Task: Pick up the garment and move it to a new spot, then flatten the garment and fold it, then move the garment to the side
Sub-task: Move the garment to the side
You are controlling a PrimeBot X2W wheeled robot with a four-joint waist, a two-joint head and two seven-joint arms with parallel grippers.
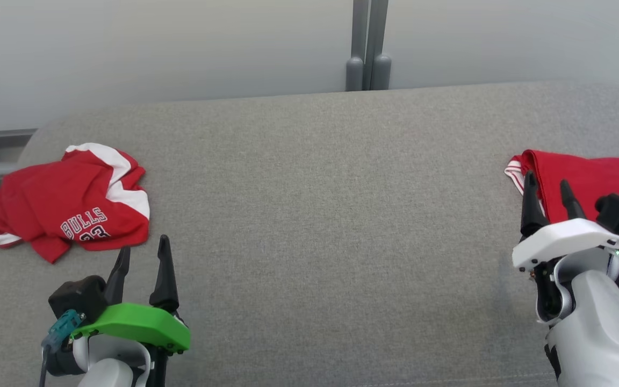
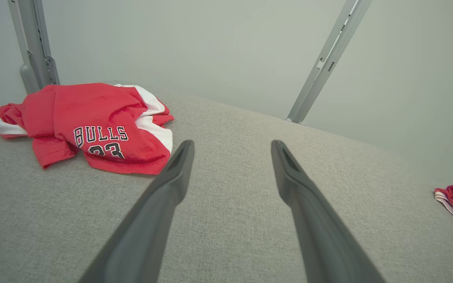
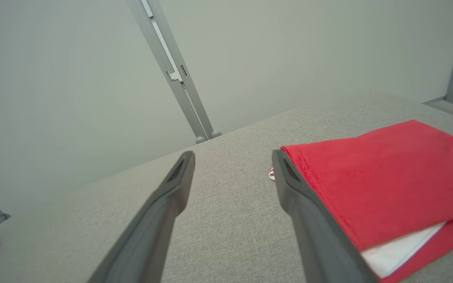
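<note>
Two red garments lie on the grey padded surface [image 1: 320,215]. One is the crumpled jersey [image 1: 67,199], with white panels and BULLS lettering, bunched up at the left edge. The other is a folded garment [image 1: 594,177] lying flat and squared at the right edge, well apart from it. Judging by that, the jersey is the piece to pick up now. The left gripper [image 1: 144,244] hovers just on the near side of its right hem, jaws spread wide and holding nothing. The right gripper [image 1: 546,178] stands equally wide and empty, with its fingertips over the left corner of the folded garment; whether they touch the cloth I cannot tell. To lift the jersey well, the left gripper should probably come down on a raised ridge of cloth beside the white panel. It should pinch firmly, rise straight up, and only then carry the jersey right toward the bare middle, where there is room to flatten it. Gripping a loose outer flap risks dragging the bunch along the surface or off the left edge. Beyond the far edge stand a pale wall and a grey post [image 1: 368,48].
</note>
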